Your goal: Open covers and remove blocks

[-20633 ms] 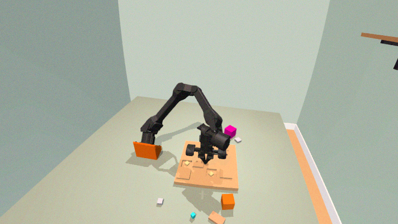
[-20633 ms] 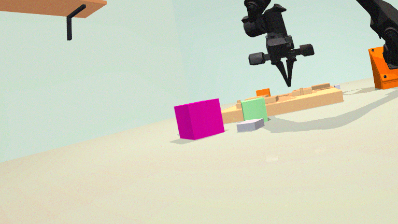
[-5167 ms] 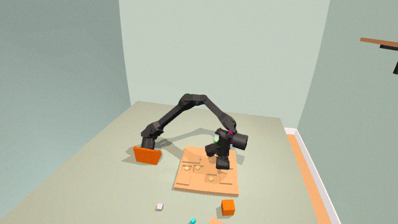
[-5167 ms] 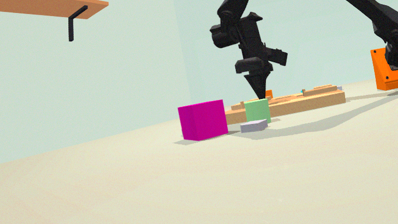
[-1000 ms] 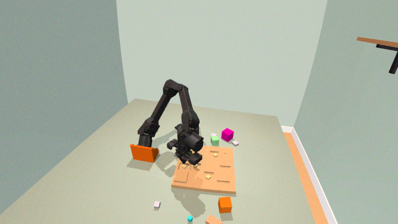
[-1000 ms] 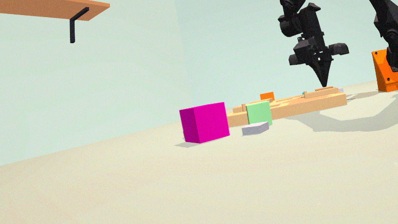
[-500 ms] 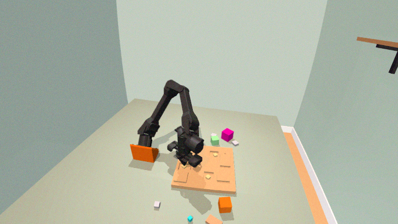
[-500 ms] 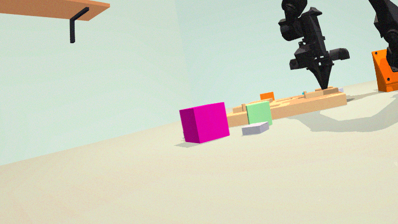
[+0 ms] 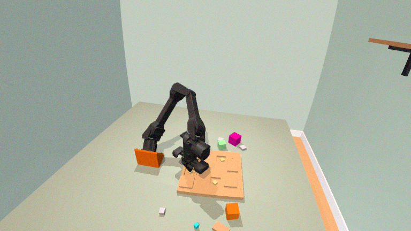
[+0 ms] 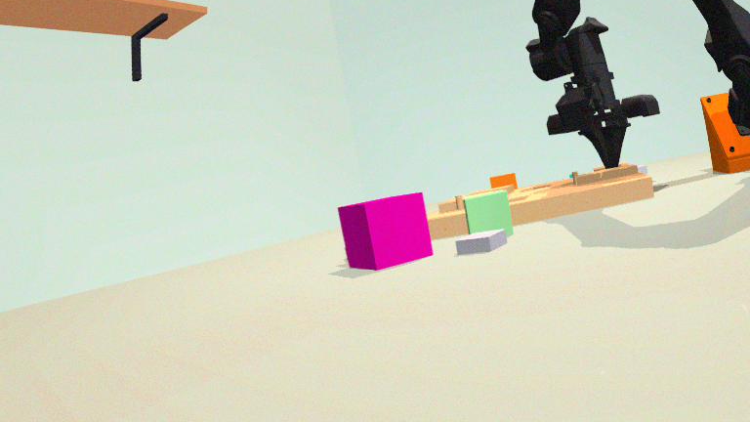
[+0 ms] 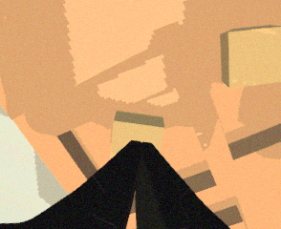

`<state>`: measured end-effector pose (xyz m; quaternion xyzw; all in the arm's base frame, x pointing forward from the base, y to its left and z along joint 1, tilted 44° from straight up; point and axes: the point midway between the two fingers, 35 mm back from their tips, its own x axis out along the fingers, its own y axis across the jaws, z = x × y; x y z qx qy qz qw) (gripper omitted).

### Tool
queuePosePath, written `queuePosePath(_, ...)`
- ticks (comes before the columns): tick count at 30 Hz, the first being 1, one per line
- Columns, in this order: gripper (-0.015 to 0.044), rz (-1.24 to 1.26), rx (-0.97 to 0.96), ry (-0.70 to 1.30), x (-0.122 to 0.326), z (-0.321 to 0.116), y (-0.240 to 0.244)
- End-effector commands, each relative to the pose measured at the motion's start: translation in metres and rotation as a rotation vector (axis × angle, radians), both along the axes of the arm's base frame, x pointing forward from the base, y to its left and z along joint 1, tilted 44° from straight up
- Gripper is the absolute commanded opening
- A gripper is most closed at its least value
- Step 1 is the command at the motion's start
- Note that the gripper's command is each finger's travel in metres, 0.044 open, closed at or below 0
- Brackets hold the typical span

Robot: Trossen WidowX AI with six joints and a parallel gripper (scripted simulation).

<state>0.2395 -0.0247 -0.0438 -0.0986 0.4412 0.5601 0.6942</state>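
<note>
The tan puzzle board lies flat on the table and also shows in the exterior view. It carries flat covers and small yellowish cubes. My gripper is shut and empty. It points down at the board's corner nearest the arm base, with its tips at the board's raised parts. In the wrist view the closed fingertips sit right against a small yellowish cube. Another such cube stands further right, and a pale cover plate lies beyond. I cannot tell whether the tips touch the cube.
A magenta cube, a green block and a small white piece lie just behind the board. An orange cube, a tan piece, a cyan bit and a white bit lie in front. The orange arm base stands to the left.
</note>
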Motion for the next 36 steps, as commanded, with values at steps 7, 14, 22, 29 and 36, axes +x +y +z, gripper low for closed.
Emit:
queuePosePath(7,0.0,-0.001,0.003,0.004,-0.0007,-0.0068,-0.0035)
queuePosePath(14,0.0,-0.002,0.003,0.005,-0.0009,-0.0068,-0.0035)
queuePosePath(22,0.0,-0.002,0.003,0.005,-0.0009,-0.0068,-0.0035)
queuePosePath(29,0.0,-0.002,0.003,0.005,-0.001,-0.0069,-0.0036)
queuePosePath(36,0.0,-0.002,0.003,0.005,-0.001,-0.0069,-0.0036)
